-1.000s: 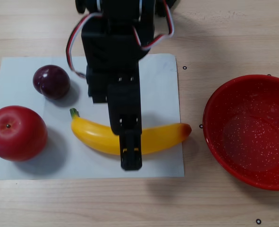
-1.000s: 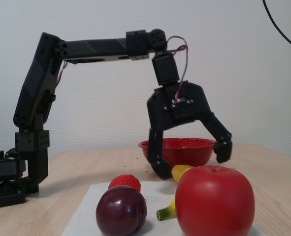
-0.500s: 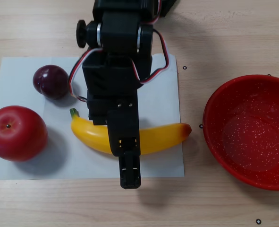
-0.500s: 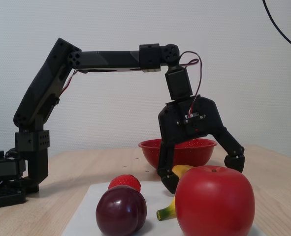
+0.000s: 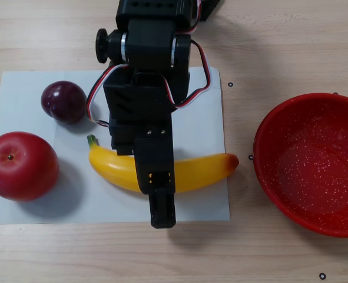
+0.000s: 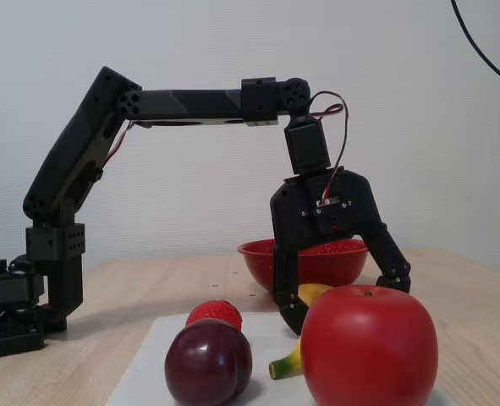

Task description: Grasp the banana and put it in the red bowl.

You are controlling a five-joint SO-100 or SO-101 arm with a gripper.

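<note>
The yellow banana lies on a white sheet, green stem to the left and orange-red tip toward the red bowl in the other view. My gripper is open and low over the banana's middle. One finger is on the near side; the other is hidden under the wrist. In the fixed view the gripper has its jaws spread wide. Only a bit of the banana shows between them, and its stem shows beside the apple. The bowl stands behind and is empty.
A red apple and a dark purple plum sit on the left of the white sheet. In the fixed view a small red strawberry-like fruit lies behind the plum. The apple blocks the foreground.
</note>
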